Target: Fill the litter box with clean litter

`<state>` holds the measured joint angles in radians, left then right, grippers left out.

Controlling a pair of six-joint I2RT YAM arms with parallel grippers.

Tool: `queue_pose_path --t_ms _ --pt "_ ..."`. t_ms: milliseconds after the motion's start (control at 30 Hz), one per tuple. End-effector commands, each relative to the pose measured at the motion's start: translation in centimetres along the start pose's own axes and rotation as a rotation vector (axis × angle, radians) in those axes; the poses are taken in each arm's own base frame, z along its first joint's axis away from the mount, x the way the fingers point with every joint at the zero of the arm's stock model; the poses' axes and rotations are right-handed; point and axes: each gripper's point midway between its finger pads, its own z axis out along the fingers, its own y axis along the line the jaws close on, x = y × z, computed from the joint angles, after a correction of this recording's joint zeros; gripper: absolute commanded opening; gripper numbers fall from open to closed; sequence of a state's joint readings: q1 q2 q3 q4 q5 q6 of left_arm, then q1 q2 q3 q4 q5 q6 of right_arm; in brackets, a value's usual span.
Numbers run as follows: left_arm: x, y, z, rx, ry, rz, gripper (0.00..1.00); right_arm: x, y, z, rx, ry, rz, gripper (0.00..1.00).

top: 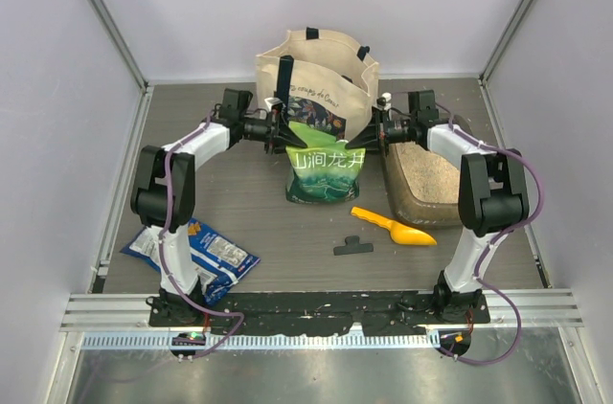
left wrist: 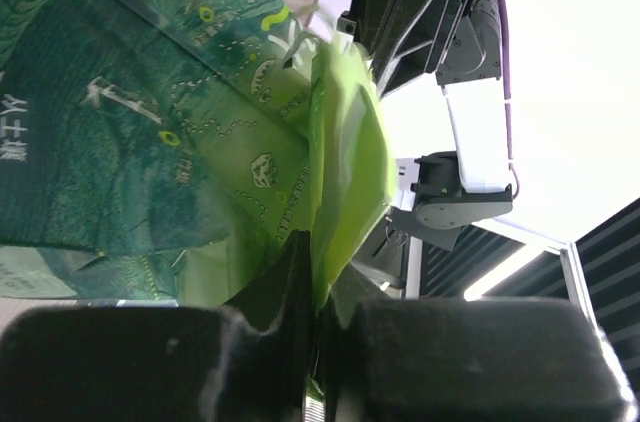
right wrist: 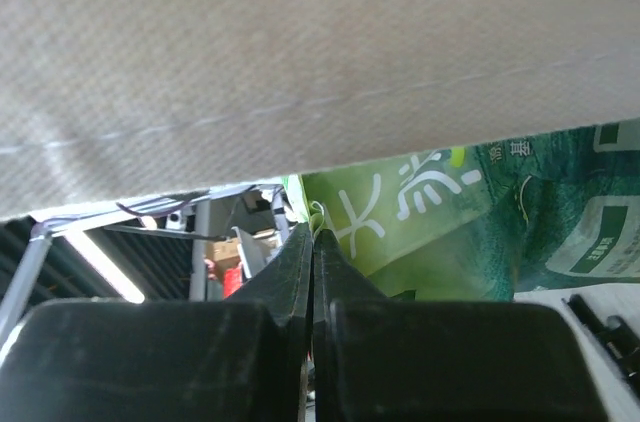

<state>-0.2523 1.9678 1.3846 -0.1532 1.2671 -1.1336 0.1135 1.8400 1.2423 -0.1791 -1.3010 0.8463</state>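
Left gripper (top: 285, 132): clamped on the left top corner of the green pouch (top: 326, 172).
Right gripper (top: 365, 139): clamped on the pouch's right top corner.
Tote bag (top: 316, 64): just behind the pouch.
Litter box (top: 400, 205): right of the pouch, holding beige litter (top: 426, 169).
Table (top: 239, 203): yellow scoop (top: 397, 228), black clip (top: 351, 247), blue snack bag (top: 196, 251).
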Motion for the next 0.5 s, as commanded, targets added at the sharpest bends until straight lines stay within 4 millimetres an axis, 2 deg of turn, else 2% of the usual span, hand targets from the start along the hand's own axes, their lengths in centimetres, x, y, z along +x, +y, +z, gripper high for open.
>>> queue_pose_path --t_ms 0,33,100,133,167,200,233,267,333,367,400,433,467 --pt "-0.7 0.5 -1.6 -0.020 -0.074 0.004 0.15 -0.4 4.3 -1.3 -0.083 0.046 0.019 0.01" --pt "-1.1 -0.4 -2.0 -0.011 -0.089 0.091 0.27 -0.4 4.4 -1.2 -0.086 0.053 0.014 0.01" --pt "-1.9 -0.8 -3.3 -0.053 -0.146 0.156 0.34 -0.3 4.6 -0.8 -0.087 0.064 0.007 0.01" --pt "-2.1 -2.3 -4.1 -0.072 -0.173 0.318 0.41 -0.3 4.7 -0.7 -0.089 0.068 0.000 0.02" --pt "-2.6 -2.4 -4.6 -0.118 -0.202 0.410 0.45 -0.2 4.8 -0.6 -0.090 0.068 -0.009 0.02" --pt "-1.3 -1.7 -5.2 -0.176 -0.176 0.390 0.47 -0.2 4.8 -0.6 -0.090 0.068 -0.009 0.01" --pt "-0.9 -2.9 -5.8 -0.203 -0.174 0.490 0.50 -0.2 4.8 -0.6 -0.090 0.068 -0.008 0.01" --pt "-0.2 -2.6 -6.4 -0.248 -0.140 0.698 0.52 -0.2 4.7 -0.6 -0.090 0.068 -0.008 0.02" --pt "1.9 -1.4 -6.7 -0.332 -0.074 0.805 0.53 -0.1 4.8 -0.6 -0.091 0.068 -0.011 0.01" --pt "2.9 -2.0 -7.2 -0.361 -0.053 1.007 0.54 -0.2 4.8 -0.6 -0.090 0.066 -0.011 0.02" --pt "3.1 -1.4 -7.4 -0.423 -0.042 1.100 0.56 -0.2 4.9 -0.6 -0.091 0.066 -0.014 0.01" --pt "3.8 -0.7 -6.7 -0.441 -0.013 1.195 0.60 -0.2 4.9 -0.6 -0.091 0.067 -0.012 0.01" --pt "4.6 -1.8 -6.9 -0.469 -0.025 1.329 0.60 -0.3 4.8 -0.6 -0.090 0.064 -0.014 0.01"
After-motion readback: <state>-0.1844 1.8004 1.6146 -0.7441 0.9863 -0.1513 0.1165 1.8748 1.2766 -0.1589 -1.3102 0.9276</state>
